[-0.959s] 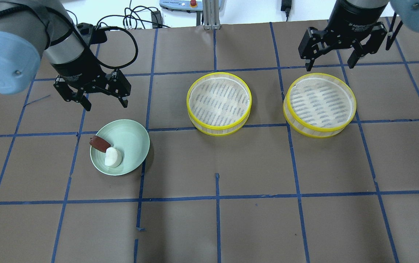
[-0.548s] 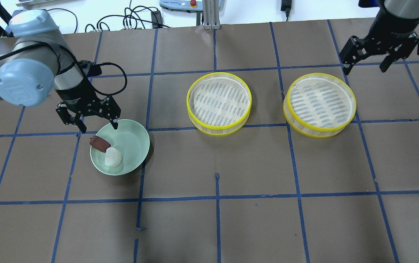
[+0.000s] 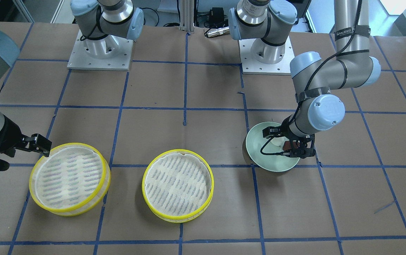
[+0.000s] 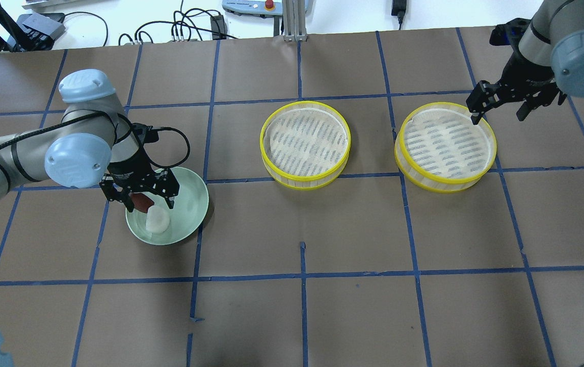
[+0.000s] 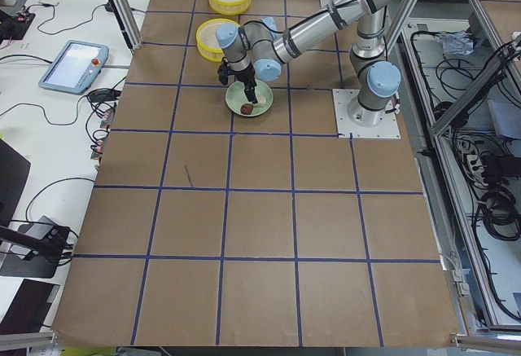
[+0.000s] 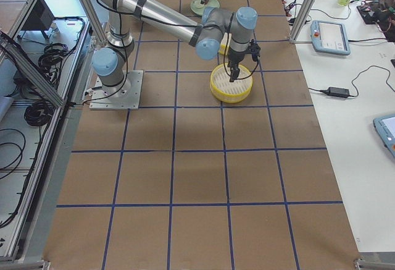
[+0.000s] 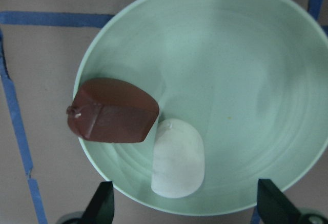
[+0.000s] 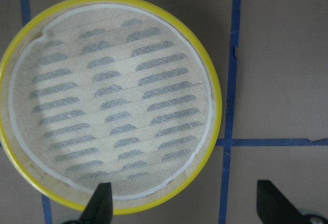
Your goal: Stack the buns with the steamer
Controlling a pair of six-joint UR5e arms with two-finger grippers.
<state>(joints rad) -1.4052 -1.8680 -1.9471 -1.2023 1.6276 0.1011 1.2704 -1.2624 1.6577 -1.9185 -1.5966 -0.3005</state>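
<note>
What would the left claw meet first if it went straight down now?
Probably the white bun, which sits between the open left claw's fingers on the green plate. The brown bun beside it is close. Depth is unclear.

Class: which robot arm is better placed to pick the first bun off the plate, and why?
Left. The left gripper hangs open right over the plate with the brown bun and white bun; the right gripper is away at the far steamer.
</note>
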